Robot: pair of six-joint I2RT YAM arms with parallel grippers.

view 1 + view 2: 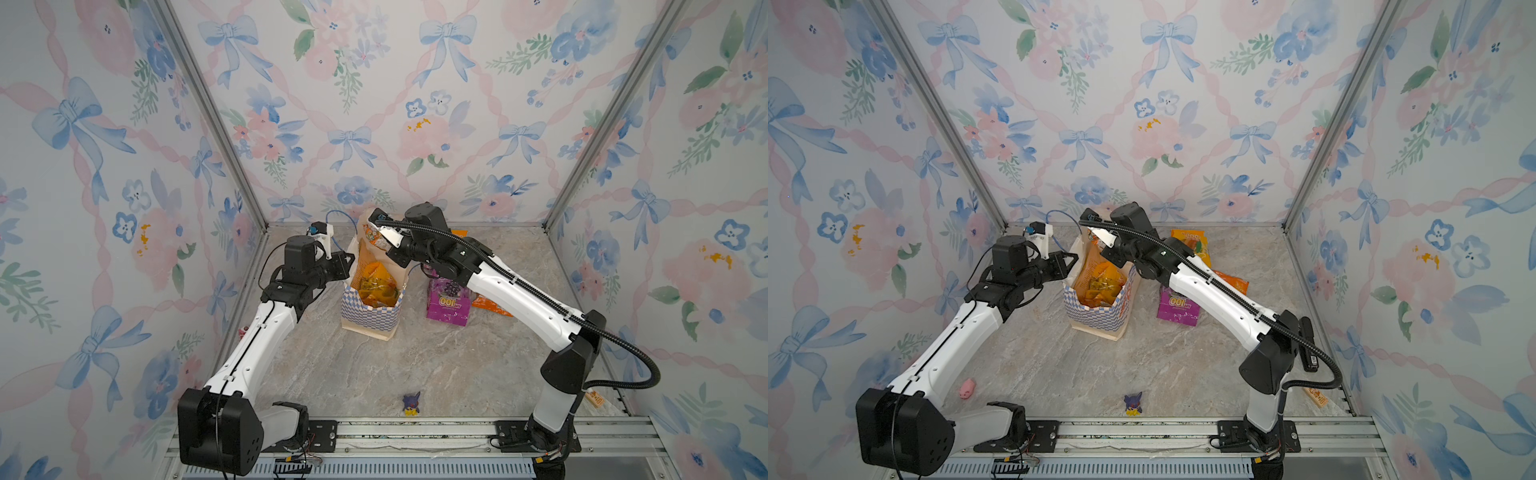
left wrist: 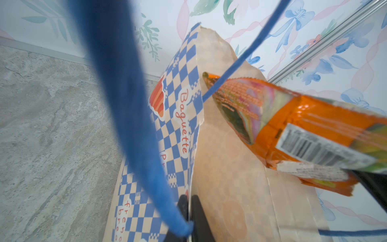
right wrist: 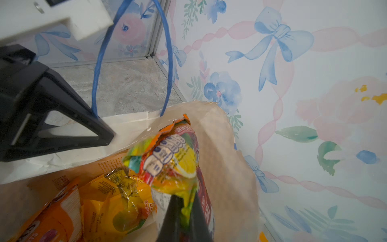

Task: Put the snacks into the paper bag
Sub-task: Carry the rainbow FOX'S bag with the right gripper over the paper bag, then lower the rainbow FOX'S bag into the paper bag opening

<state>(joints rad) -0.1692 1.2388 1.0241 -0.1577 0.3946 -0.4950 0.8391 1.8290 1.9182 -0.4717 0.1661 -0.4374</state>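
Observation:
The paper bag (image 1: 368, 316) (image 1: 1096, 316) stands upright at the back middle, and several yellow-orange snacks (image 1: 374, 286) (image 3: 117, 201) lie inside it. My left gripper (image 1: 351, 259) (image 2: 189, 199) is shut on the bag's left rim, beside a blue cord handle (image 2: 125, 104). My right gripper (image 1: 380, 232) (image 3: 186, 199) is shut on a multicoloured packet (image 3: 167, 159) (image 2: 293, 121), which hangs over the bag's open mouth. To the right of the bag, a purple packet (image 1: 449, 305) and an orange packet (image 1: 1233, 280) lie on the table, with a yellow-orange packet (image 1: 1190, 241) behind them.
A tiny purple-and-yellow figurine (image 1: 411, 404) stands near the front edge. A wooden block (image 1: 1316, 397) lies at the front right, by the right arm's base. A small pink object (image 1: 967, 388) lies at the front left. Floral walls close in three sides.

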